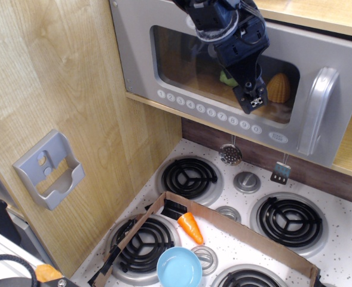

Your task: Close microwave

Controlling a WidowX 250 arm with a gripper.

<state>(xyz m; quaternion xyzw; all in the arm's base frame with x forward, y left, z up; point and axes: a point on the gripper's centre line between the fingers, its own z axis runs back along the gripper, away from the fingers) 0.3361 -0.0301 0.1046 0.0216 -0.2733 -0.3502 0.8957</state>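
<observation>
The microwave (164, 72) is a wooden compartment at the top with a flat grey door, a clear window, a row of round white buttons (208, 111) and a chunky silver handle (314, 110) on the right. The door stands nearly flush with the cabinet front. My black gripper (253, 101) reaches down from the top and its tip rests against the door window, just above the buttons. Its fingers look pressed together with nothing between them. Through the window I see a yellow object (278, 88) and a green one (227, 78) inside.
A small grey holder (49, 169) hangs on the wooden side wall. Below is a white stovetop with black burners (190, 178). A cardboard tray (223, 224) holds an orange carrot (190, 227); a light blue bowl (178, 267) sits beside it. Small utensils (230, 154) hang under the microwave.
</observation>
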